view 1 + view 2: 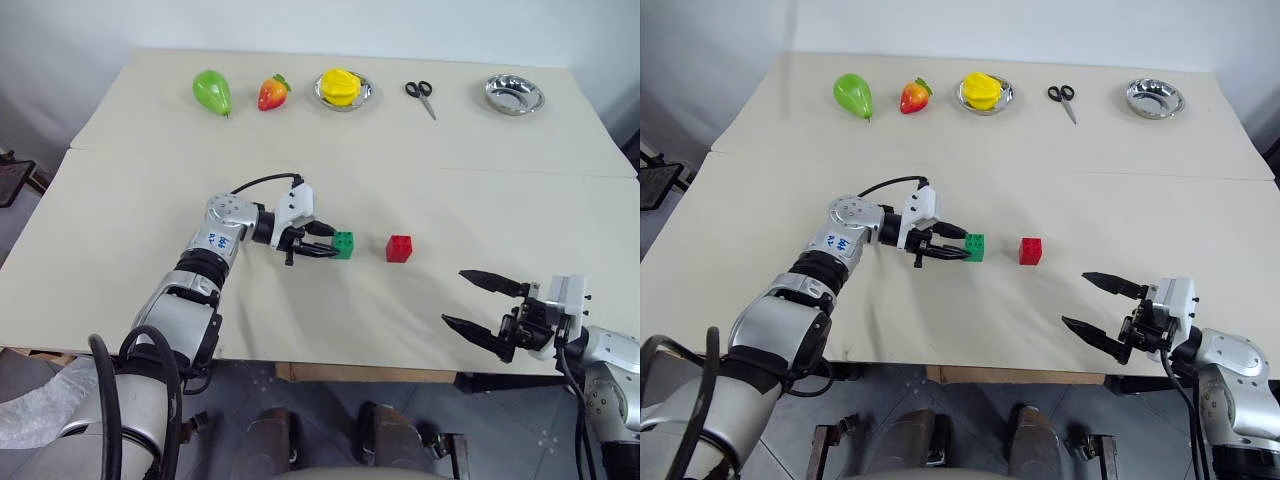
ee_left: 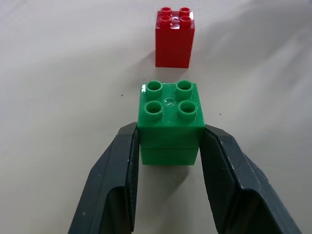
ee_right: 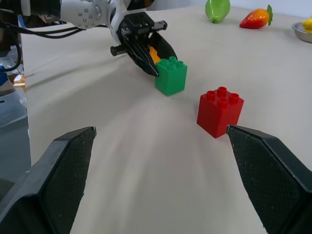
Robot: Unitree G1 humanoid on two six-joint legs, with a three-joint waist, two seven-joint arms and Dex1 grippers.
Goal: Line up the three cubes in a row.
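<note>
The green cube point(image 1: 344, 244) stands upright on the table point(image 1: 120, 260), studs up. My left gripper point(image 1: 332, 243) reaches in from the left, and its two fingers point(image 2: 124, 165) lie against the cube's two sides. The red cube point(image 1: 399, 248) sits a short gap to the right of the green one, in line with it. Past the left fingers, a sliver of orange point(image 3: 153, 52) appears in the right wrist view; I cannot tell if it is the orange cube. My right gripper point(image 1: 456, 297) hovers open near the front right edge, empty and well clear of the cubes.
Along the far edge lie a green pear point(image 1: 212, 92), a strawberry point(image 1: 273, 93), a yellow fruit in a metal dish point(image 1: 343, 88), black scissors point(image 1: 421, 96) and an empty metal dish point(image 1: 514, 94). A seam point(image 1: 480, 168) crosses the table.
</note>
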